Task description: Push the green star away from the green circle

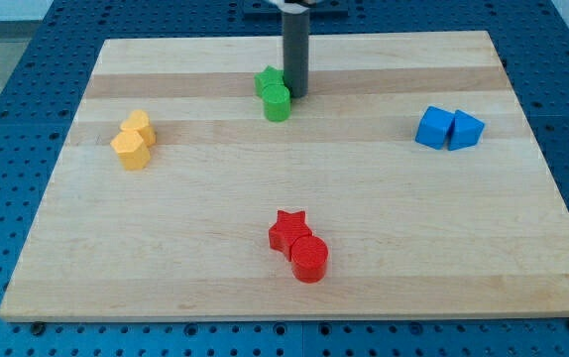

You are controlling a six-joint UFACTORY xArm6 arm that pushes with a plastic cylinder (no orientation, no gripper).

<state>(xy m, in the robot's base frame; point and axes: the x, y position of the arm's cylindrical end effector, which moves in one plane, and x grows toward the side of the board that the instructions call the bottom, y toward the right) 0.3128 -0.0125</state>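
The green star (267, 80) lies near the board's top middle, touching the green circle (277, 102), which sits just below and to the right of it. My tip (295, 94) is at the lower end of the dark rod, right beside both green blocks on their right side, very close to or touching the star.
Two yellow blocks (133, 139) sit together at the view's left. A blue cube (433, 128) and a blue wedge-like block (465, 130) sit at the right. A red star (288, 230) touches a red circle (309, 259) at the bottom middle. The wooden board (166, 258) ends in blue table.
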